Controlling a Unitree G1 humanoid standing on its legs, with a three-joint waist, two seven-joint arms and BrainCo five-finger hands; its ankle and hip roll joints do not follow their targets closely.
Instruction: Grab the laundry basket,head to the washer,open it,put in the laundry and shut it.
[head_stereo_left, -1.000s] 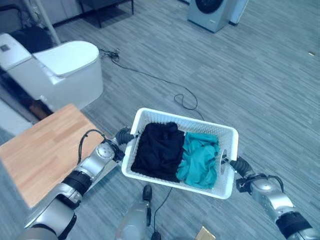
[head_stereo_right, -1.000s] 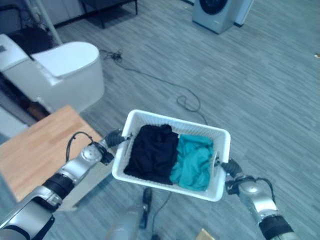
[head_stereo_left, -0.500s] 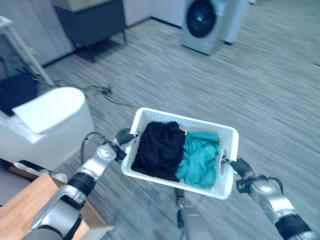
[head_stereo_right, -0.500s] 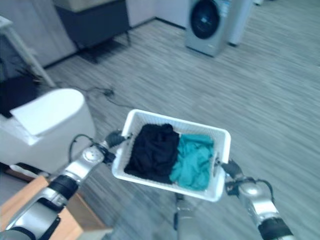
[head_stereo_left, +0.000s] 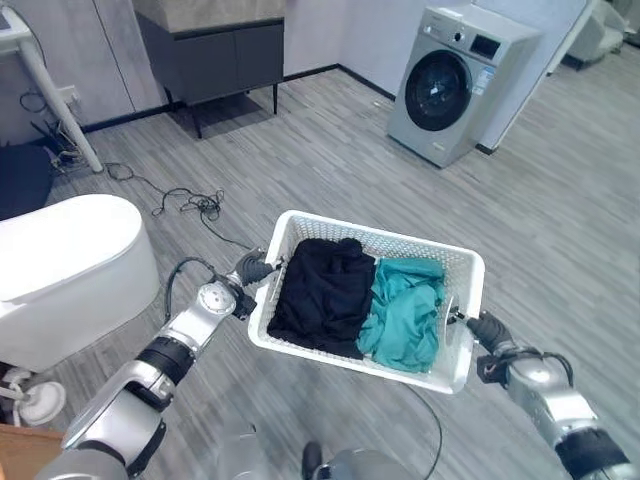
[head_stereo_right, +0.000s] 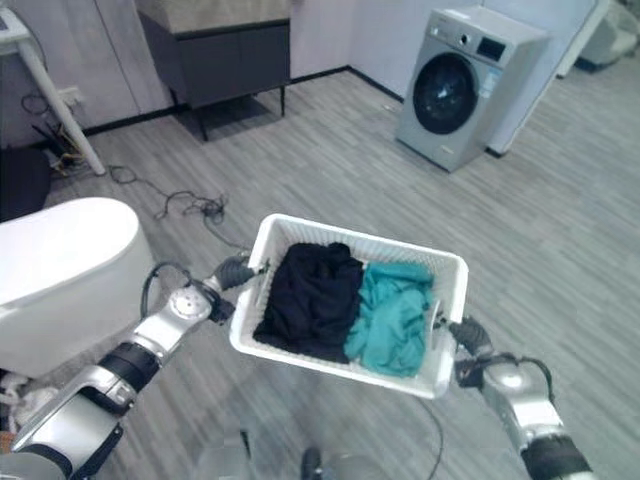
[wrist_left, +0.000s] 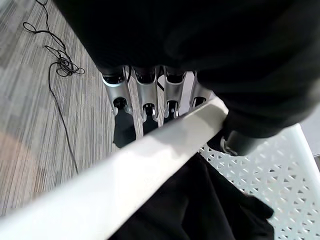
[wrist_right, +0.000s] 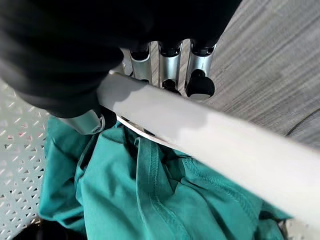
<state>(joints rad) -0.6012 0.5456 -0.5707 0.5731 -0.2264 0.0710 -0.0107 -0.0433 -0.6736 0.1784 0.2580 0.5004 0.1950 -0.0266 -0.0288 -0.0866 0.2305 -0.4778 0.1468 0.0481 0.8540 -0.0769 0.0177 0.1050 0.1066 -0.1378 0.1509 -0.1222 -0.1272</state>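
I carry the white laundry basket (head_stereo_left: 461, 306) off the floor in front of me, my left hand (head_stereo_left: 252, 269) curled on its left rim, my right hand (head_stereo_left: 482, 327) pinching its right rim. Inside lie black clothes (head_stereo_left: 320, 293) beside teal clothes (head_stereo_left: 408, 312). Farther ahead stands the washer (head_stereo_left: 456, 82), door closed.

The laundry basket (head_stereo_left: 462, 322) is held between the two hands, above the floor (head_stereo_left: 560, 230). The left hand (head_stereo_left: 252, 269) is clamped on its left rim, the right hand (head_stereo_left: 487, 329) on its right rim. Two garments are contained in it side by side: the shirt (head_stereo_left: 322, 292) on the left, the second garment (head_stereo_left: 408, 314) on the right, touching. The washer (head_stereo_left: 458, 80) stands ahead to the right, well apart. A toilet (head_stereo_left: 62, 272) stands to the left, a cabinet (head_stereo_left: 212, 52) behind it. A cable (head_stereo_left: 190, 205) lies between toilet and basket.
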